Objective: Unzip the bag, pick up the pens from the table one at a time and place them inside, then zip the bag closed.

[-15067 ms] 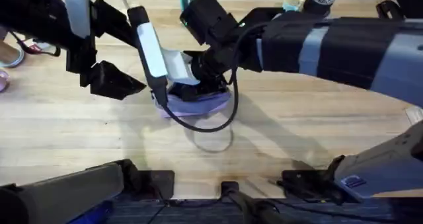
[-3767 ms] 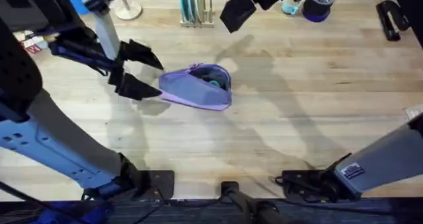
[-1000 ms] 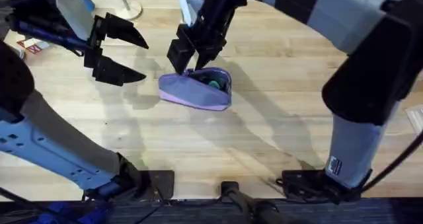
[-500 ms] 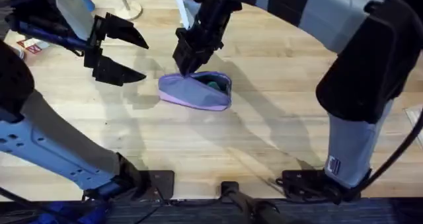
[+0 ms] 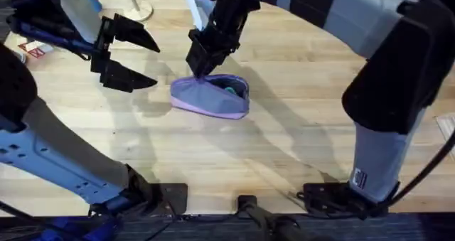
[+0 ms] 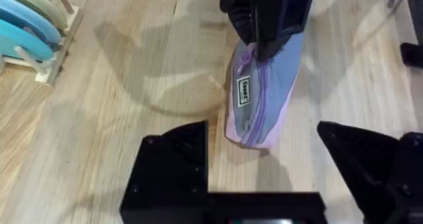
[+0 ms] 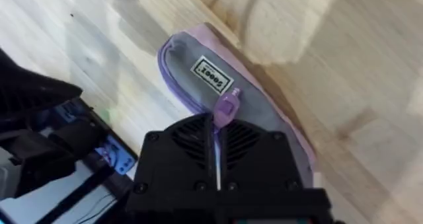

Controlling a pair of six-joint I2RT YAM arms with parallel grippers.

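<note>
Now I see the bag [image 5: 210, 97] near the middle of the counter [image 5: 298, 120], bare wood all around. My right claw [image 5: 202, 62] pinches its zipper tab [image 7: 225, 109]. My left claw [image 5: 131, 60] hangs wide open, empty, upper left.

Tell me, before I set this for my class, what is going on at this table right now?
Two robot arms are working on a small purple bag lying on the wooden table. The right gripper is down on the bag's top, fingers shut on the zipper pull. The end of the bag farthest from the left gripper looks partly open, something teal inside. The left gripper hovers beside the bag, fingers open, holding nothing.
</note>
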